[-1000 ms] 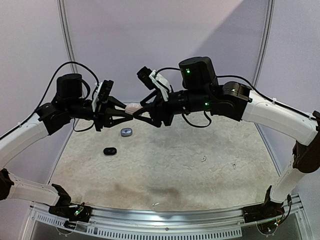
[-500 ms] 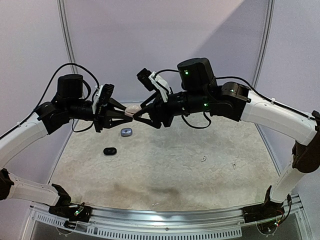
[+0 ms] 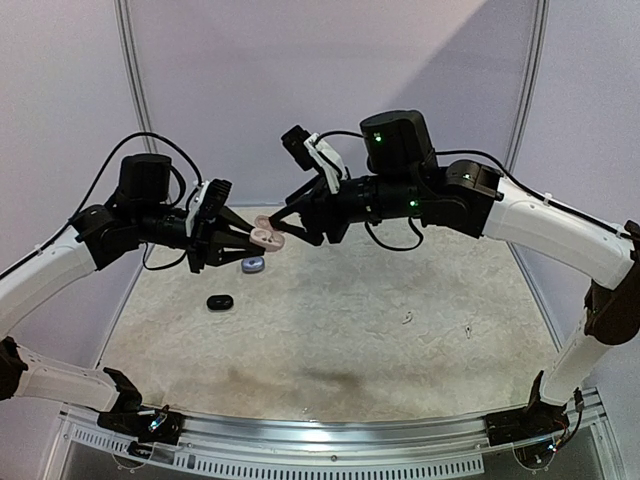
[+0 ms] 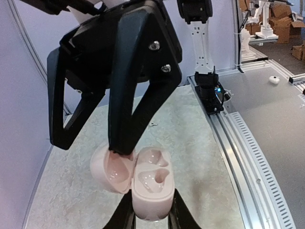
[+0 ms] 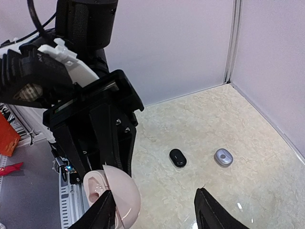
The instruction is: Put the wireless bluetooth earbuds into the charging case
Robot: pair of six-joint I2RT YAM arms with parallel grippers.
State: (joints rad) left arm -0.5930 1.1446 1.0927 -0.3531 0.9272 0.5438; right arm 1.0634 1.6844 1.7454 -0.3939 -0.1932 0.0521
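Note:
A pale pink charging case (image 4: 150, 183) hangs above the table with its lid (image 4: 112, 169) swung open. My left gripper (image 4: 151, 217) is shut on its base, and both sockets show empty. My right gripper (image 4: 89, 145) is open; one fingertip (image 4: 119, 149) rests inside the lid. From above, the case (image 3: 265, 237) sits between the left gripper (image 3: 250, 240) and right gripper (image 3: 278, 222). In the right wrist view the lid's dome (image 5: 119, 195) lies by my right gripper (image 5: 155, 214). Two tiny white earbuds (image 3: 408, 318) (image 3: 467, 329) lie on the mat at the right.
A black case (image 3: 220, 301) and a grey-blue case (image 3: 252, 264) lie shut on the beige mat (image 3: 330, 340) below the grippers, also seen as the black case (image 5: 178, 157) and the grey case (image 5: 223, 157). White walls enclose the back and sides.
The pink case's lid has swung open. My left gripper has dropped slightly with the case, and the right gripper has drawn back a little.

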